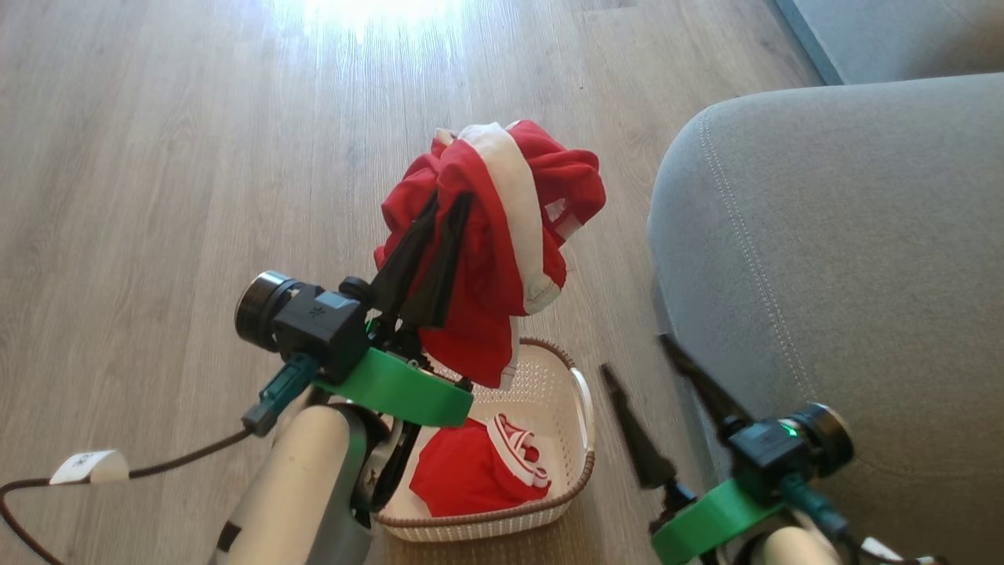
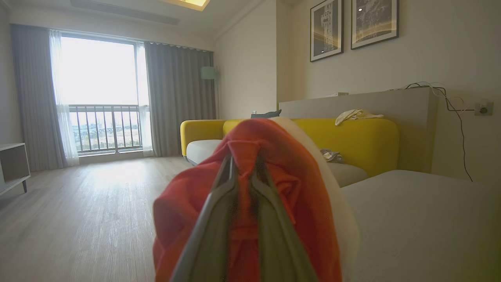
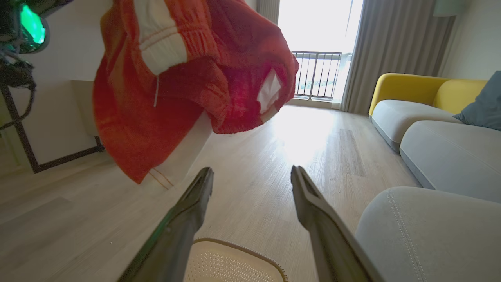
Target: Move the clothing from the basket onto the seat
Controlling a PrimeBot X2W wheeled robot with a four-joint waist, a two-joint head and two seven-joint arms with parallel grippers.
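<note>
1. The left hand (image 1: 449, 200) is clamped on one red garment (image 1: 510, 235), held mid-frame above the basket (image 1: 553, 384).
2. A second garment (image 1: 463, 475) lies in the basket, lower centre.
3. The right hand (image 1: 635, 355), fingers apart, sits lower right between the basket and the seat (image 1: 847, 251).

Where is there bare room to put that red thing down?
The grey seat is bare, right of the basket. The wood floor beyond the basket is open too. Crowded: inside the basket, where a second red garment lies.
</note>
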